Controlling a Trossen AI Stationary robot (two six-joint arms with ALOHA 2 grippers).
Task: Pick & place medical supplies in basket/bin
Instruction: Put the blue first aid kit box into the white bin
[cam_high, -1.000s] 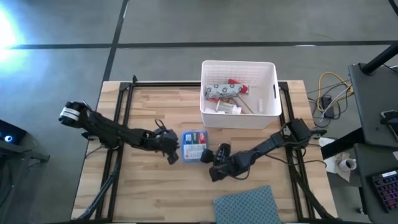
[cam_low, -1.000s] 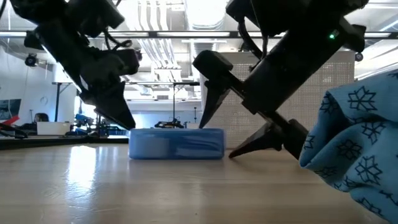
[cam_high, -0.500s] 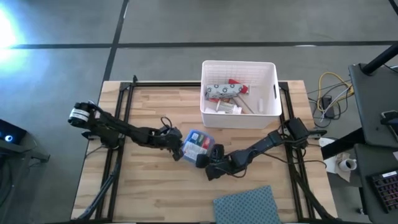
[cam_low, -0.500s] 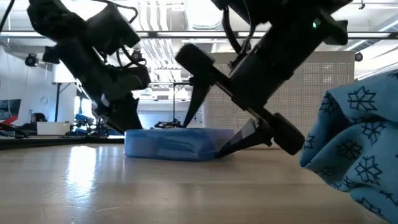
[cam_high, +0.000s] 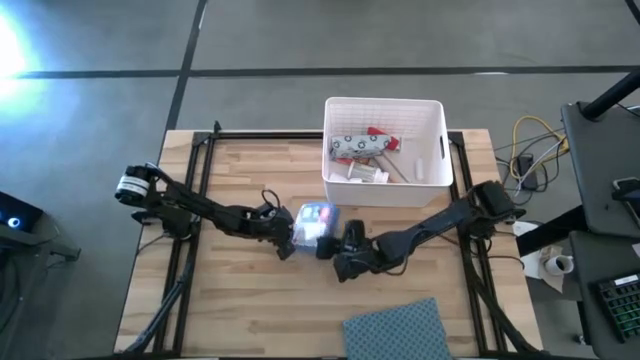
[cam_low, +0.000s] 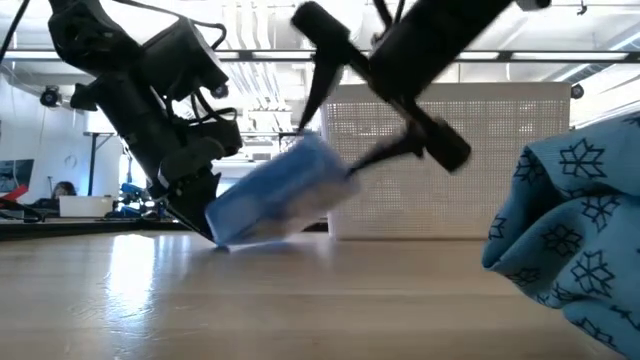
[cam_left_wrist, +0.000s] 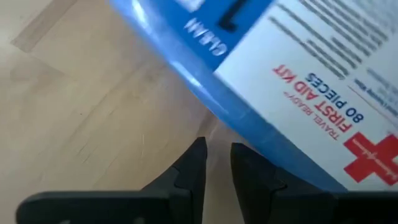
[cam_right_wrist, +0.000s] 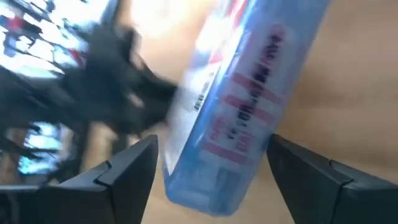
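**First aid kit tipped up between both grippers**

Right gripper (cam_high: 337, 252) tips up the blue first aid kit (cam_high: 312, 223) without closing on it, fingers spread wide. Kit's tilted, one edge on the table (cam_high: 230, 300). Left gripper (cam_high: 283, 246) nearly closed, tips w/ the kit's low edge, holding nothing. White bin (cam_high: 385, 190) sits behind, supplies (cam_high: 365, 146) inside. Blue cloth (cam_high: 395, 335) at front edge.

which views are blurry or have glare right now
Right wrist view: the first aid kit is smeared by motion blur, its print unreadable. Low view: the kit is softly blurred, and bright ceiling lights backlight the arms into dark shapes. Left wrist view: mostly sharp, the kit's print readable. High view: sharp, with window glare at the floor's far left edge.
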